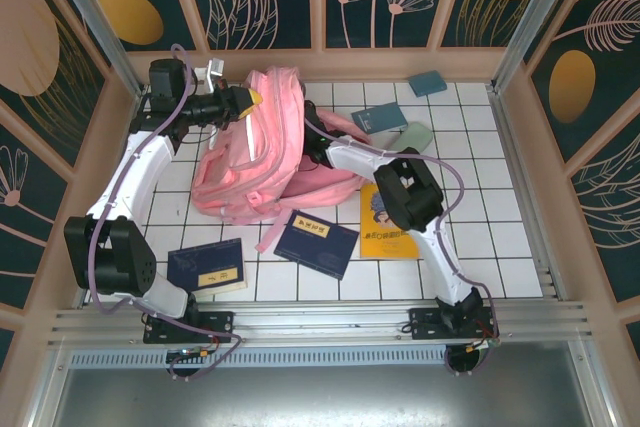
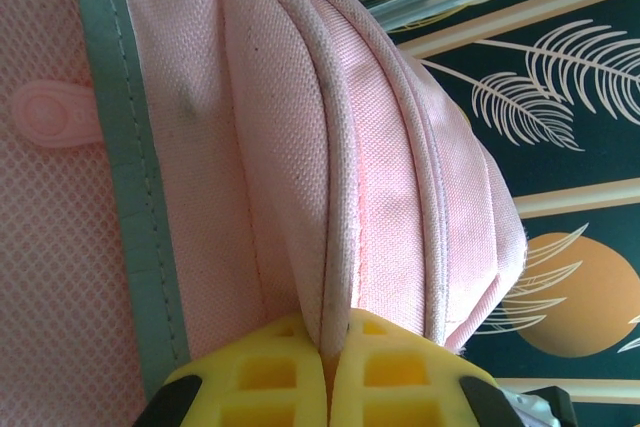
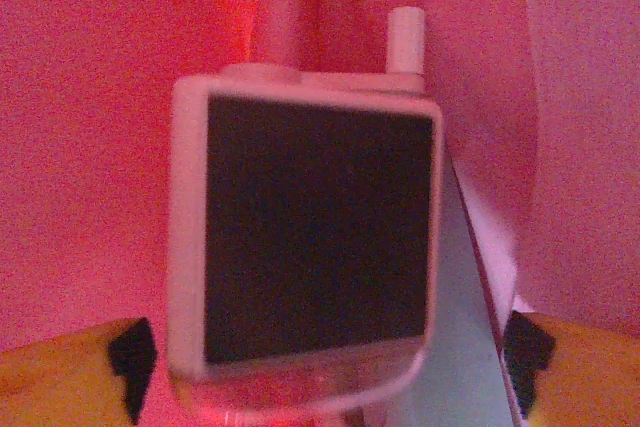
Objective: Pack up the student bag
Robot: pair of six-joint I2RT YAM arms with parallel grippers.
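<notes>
The pink student bag (image 1: 250, 162) lies on the white tiled table, left of centre. My left gripper (image 1: 250, 99) is at the bag's far end, shut on a piped fabric edge of the bag (image 2: 280, 147); its yellow fingers (image 2: 260, 377) press together on the seam. My right arm reaches into the bag from the right, and its gripper is hidden inside the fabric in the top view. In the right wrist view, pink lining surrounds a white-framed device with a dark screen (image 3: 310, 227). My right gripper (image 3: 325, 352) is open, with its yellow fingers wide on either side of the device.
Two dark blue books (image 1: 317, 242) (image 1: 207, 267) lie in front of the bag, and a yellow book (image 1: 385, 222) lies under the right arm. A blue booklet (image 1: 380, 117), a pale green item (image 1: 412, 137) and a teal notebook (image 1: 428, 83) sit at the back right. Walls enclose the table.
</notes>
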